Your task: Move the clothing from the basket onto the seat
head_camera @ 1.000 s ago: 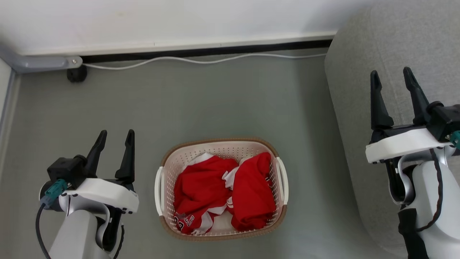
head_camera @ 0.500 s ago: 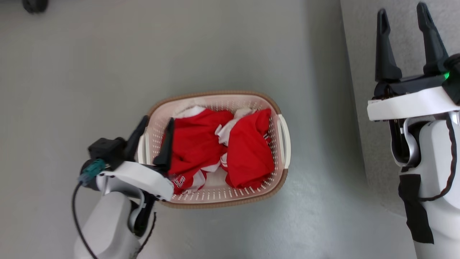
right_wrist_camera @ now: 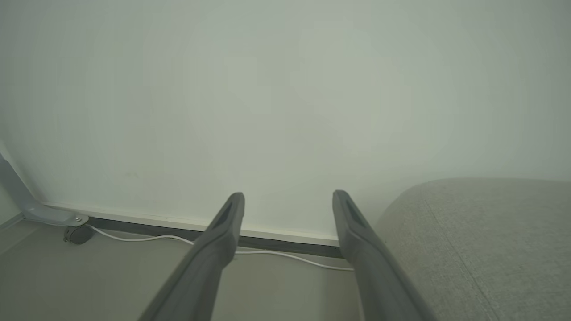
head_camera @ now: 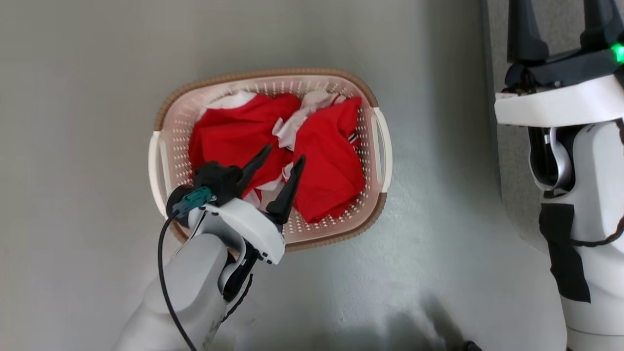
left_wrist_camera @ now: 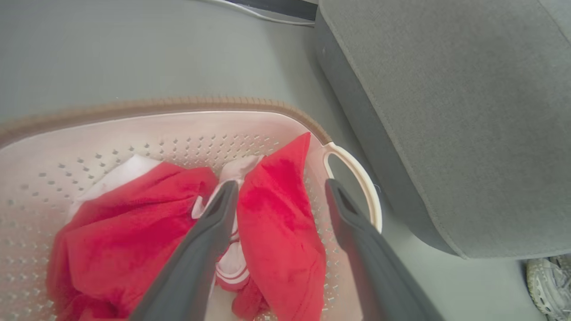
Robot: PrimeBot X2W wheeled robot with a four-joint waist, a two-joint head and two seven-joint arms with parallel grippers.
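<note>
Reaching over the basket (head_camera: 263, 74) with the left gripper (head_camera: 285, 153), its fingers spread wide and empty.

Half a second ago this gripper hung by the basket's left handle; now its tips sit above the middle of the red clothing (head_camera: 229, 136), straddling the right-hand garment in the wrist view, though contact cannot be told. Both garments lie in the basket on the floor (head_camera: 73, 146), beside the seat (left_wrist_camera: 446, 111). The head camera has tilted down. The right gripper (right_wrist_camera: 287, 196) stays parted, holding nothing, over the seat's edge.
</note>
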